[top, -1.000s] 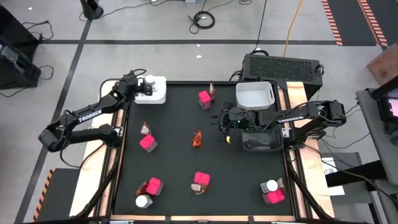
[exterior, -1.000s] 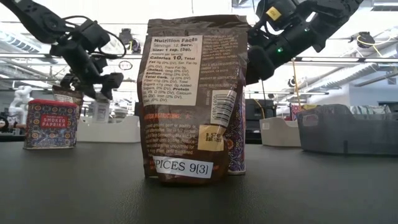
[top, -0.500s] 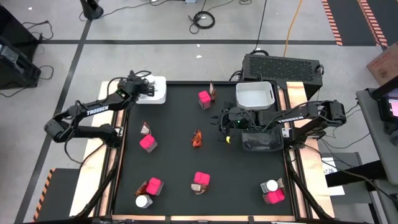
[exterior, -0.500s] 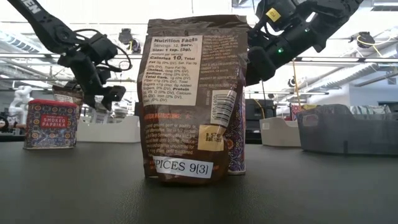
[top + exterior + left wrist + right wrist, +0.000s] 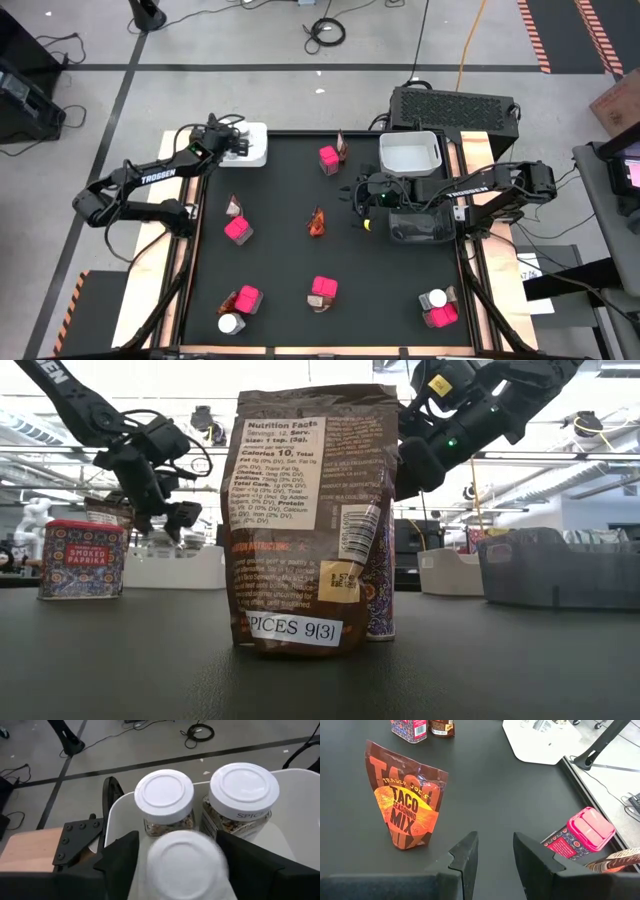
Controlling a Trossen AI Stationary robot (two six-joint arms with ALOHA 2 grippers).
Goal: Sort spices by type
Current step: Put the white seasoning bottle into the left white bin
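While its arm reaches out to the far left corner of the desk (image 5: 300, 270), the left hand (image 5: 232, 146) hangs over the white bin (image 5: 252, 152) with its fingers (image 5: 117, 857) spread apart. Between them sits a blurred white-capped jar (image 5: 184, 862); whether the fingers press it or stand just clear I cannot tell. Just beyond that jar, two more white-capped jars (image 5: 165, 800) stand upright side by side in the same bin.

Over the right middle of the desk, the right hand (image 5: 352, 198) is held low on a stretched, level arm, its fingers (image 5: 462, 855) a narrow gap apart with nothing between them. Ahead of it, well clear, an orange-brown sachet (image 5: 407, 805) stands upright. Off to one side of the hand lies a pink box (image 5: 585, 832) with another sachet touching it. Behind the right hand are a white bin (image 5: 410, 153) and a dark bin (image 5: 420, 228).

Farther out, more pink boxes (image 5: 238, 230), sachets and two jars (image 5: 231, 323) are scattered across the desk.
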